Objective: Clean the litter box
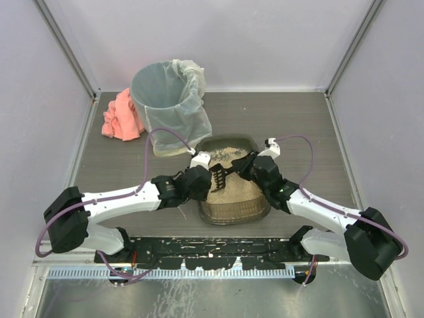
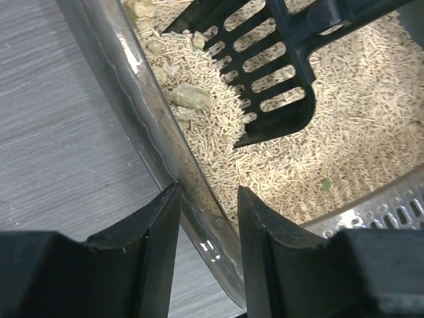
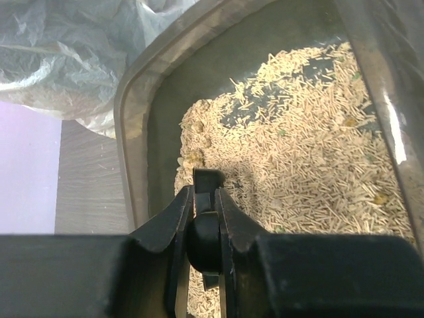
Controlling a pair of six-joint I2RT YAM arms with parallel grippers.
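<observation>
The litter box (image 1: pixel 229 138) sits at mid-table, holding beige pellet litter. My left gripper (image 1: pixel 204 179) is at its left wall (image 2: pixel 126 86). The gripper (image 2: pixel 209 195) straddles the rim, one finger outside and one over the litter, with a gap on both sides. My right gripper (image 1: pixel 246 165) is shut on the handle of the black slotted scoop (image 1: pixel 218 175). The scoop blade (image 2: pixel 265 73) rests tilted in the litter by the left wall, beside a pale clump (image 2: pixel 189 96). In the right wrist view the handle (image 3: pixel 207 180) is pinched between the right gripper (image 3: pixel 205 193), over the litter.
A round grey bin (image 1: pixel 169 99) with a clear liner (image 3: pixel 66 53) stands behind and left of the box. A pink cloth (image 1: pixel 121 118) lies left of the bin. White walls enclose the table on three sides.
</observation>
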